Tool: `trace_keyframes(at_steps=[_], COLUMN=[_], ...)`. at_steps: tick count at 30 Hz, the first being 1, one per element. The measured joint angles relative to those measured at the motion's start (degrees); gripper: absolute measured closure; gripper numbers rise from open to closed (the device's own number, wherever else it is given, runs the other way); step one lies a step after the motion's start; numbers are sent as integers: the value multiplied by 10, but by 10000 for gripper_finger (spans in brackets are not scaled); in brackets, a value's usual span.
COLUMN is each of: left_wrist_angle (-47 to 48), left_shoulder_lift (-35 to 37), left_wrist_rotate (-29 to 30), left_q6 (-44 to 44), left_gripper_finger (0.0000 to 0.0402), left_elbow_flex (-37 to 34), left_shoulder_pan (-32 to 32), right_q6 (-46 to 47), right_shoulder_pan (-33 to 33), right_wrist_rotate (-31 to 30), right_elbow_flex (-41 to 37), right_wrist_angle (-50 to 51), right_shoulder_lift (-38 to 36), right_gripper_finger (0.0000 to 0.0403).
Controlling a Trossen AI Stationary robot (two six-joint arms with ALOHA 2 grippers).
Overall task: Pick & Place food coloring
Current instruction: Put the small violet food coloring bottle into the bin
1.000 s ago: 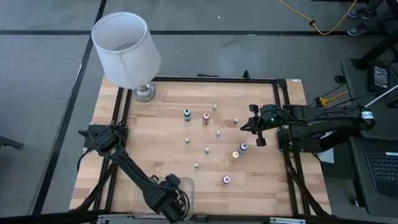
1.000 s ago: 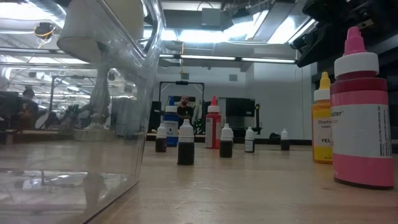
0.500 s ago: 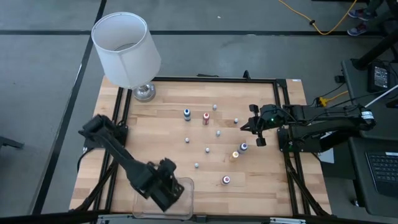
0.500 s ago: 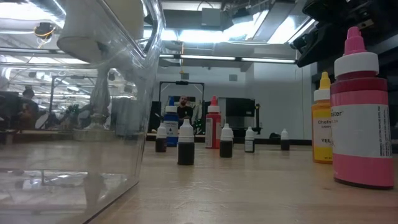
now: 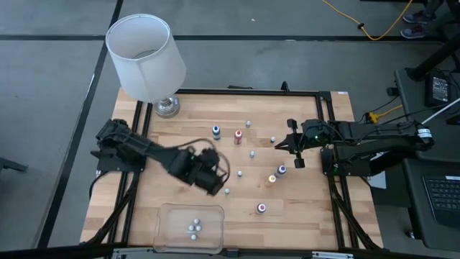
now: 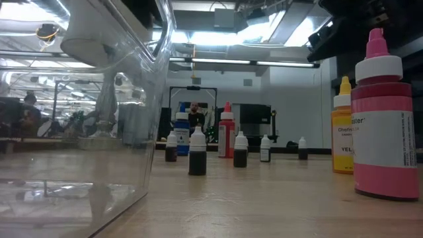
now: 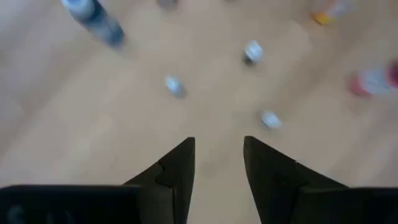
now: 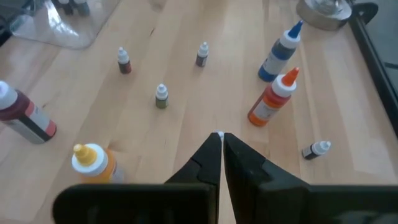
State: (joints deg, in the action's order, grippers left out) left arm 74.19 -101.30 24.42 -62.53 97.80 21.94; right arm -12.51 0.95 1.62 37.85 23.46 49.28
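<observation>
My left gripper (image 5: pixel 215 180) hangs empty with a narrow gap over the wooden table (image 5: pixel 172 144). Small food coloring bottles (image 5: pixel 227 191) stand just beside it; four lie in the clear tray (image 5: pixel 167 216). Next, I think, I descend on one. My right gripper (image 5: pixel 293 149), closed, waits near the table's right edge.

- Your left gripper (image 7: pixel 219 163): two dark fingers (image 7: pixel 179 168) parted, a strip of bare wood showing in the gap, nothing between them.
- Below it you get the pale wooden table top (image 7: pixel 93 118), blurred.
- Three tiny pale-topped bottles (image 7: pixel 253 51) stand apart on the wood ahead of the fingers; colours can't be told.
- Larger blue bottle with a pale top (image 7: pixel 93 18) off to one side, blurred.
- Yellow-orange bottle (image 7: pixel 328 12) and pink-red bottle (image 7: pixel 375 81) on the opposite side, both cut by the frame edge.
</observation>
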Motion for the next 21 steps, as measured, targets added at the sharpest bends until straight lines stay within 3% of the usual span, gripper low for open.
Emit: trace_keyframes(at_steps=[3, 12, 16, 21], left_wrist_angle=[-2, -51, -174, -202], left_shoulder_lift=[-9, -52, -47, -42], left_wrist_rotate=[13, -33, -103, -126], left_q6=[89, 308, 331, 289], left_gripper_finger=[269, 258, 251, 246], left_elbow_flex=[0, -12, -94, -154], left_shoulder_pan=[-42, -119, -147, -167], right_q6=[0, 19, 37, 32], right_shoulder_pan=[0, 0, 0, 0], right_wrist_rotate=[0, 0, 0, 0], right_elbow_flex=[0, 0, 0, 0], right_wrist_angle=[-1, 2, 3, 13], right_shoulder_lift=[0, 0, 0, 0], right_gripper_finger=[379, 379, 379, 379])
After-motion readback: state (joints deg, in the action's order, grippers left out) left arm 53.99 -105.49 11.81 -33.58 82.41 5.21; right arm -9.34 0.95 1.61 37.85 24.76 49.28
